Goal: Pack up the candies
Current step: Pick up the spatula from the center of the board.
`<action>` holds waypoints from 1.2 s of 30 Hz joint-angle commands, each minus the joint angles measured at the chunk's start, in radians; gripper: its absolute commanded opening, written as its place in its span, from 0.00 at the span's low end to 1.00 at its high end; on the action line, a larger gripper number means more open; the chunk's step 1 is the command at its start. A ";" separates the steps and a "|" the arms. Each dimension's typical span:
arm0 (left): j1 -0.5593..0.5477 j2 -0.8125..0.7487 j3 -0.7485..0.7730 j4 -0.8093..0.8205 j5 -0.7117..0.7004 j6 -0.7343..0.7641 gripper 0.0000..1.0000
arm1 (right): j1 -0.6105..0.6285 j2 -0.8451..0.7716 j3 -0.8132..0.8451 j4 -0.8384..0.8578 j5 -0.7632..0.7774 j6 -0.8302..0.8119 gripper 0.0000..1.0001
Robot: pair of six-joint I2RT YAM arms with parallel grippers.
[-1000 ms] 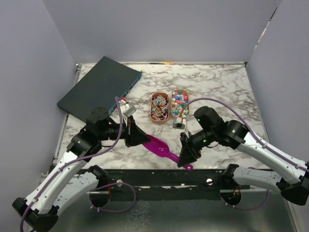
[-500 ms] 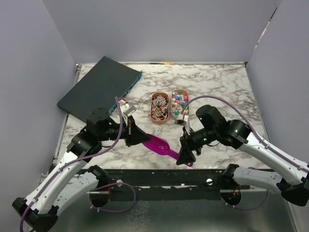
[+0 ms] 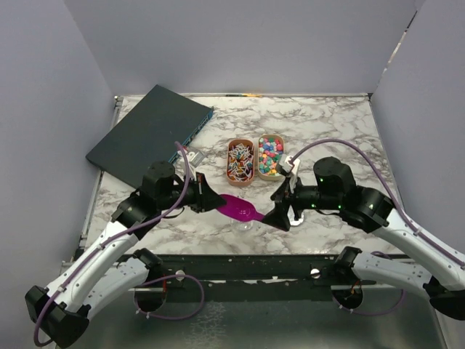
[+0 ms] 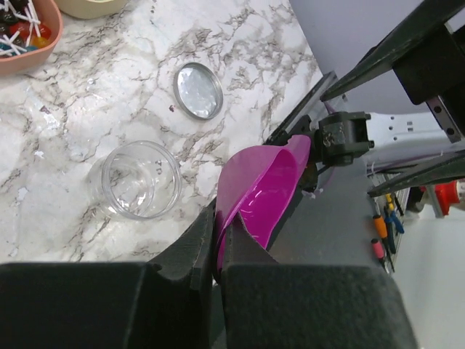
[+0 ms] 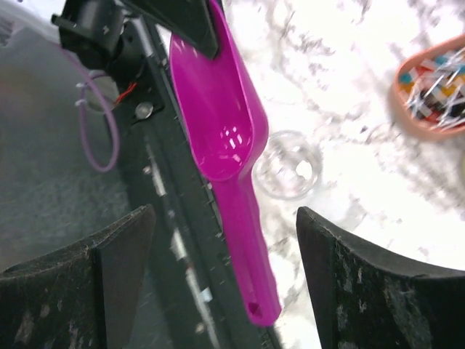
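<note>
A magenta scoop (image 3: 238, 209) hangs well above the marble table between the two arms. My left gripper (image 3: 216, 201) is shut on the rim of the scoop's bowl (image 4: 265, 185), its pads pinching the thin wall. My right gripper (image 5: 225, 280) stands wide open with the scoop's handle (image 5: 254, 276) lying free between its fingers (image 5: 363, 276). The candies fill an orange tray and a cream one: wrapped pieces (image 3: 240, 161) and bright balls (image 3: 270, 155). The scoop's bowl is empty.
A small clear glass jar (image 4: 138, 179) stands upright under the scoop, also seen in the right wrist view (image 5: 288, 165). Its round metal lid (image 4: 198, 90) lies flat beyond it. A dark blue box (image 3: 149, 134) sits at the back left. Grey walls enclose the table.
My right gripper has opened and let go of the scoop's handle. My left gripper has shut on the scoop's bowl and carried it slightly right and away from the near edge.
</note>
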 commanded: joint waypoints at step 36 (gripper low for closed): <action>-0.004 0.015 -0.011 0.121 0.016 -0.314 0.00 | 0.151 -0.098 -0.314 0.451 0.190 -0.455 0.60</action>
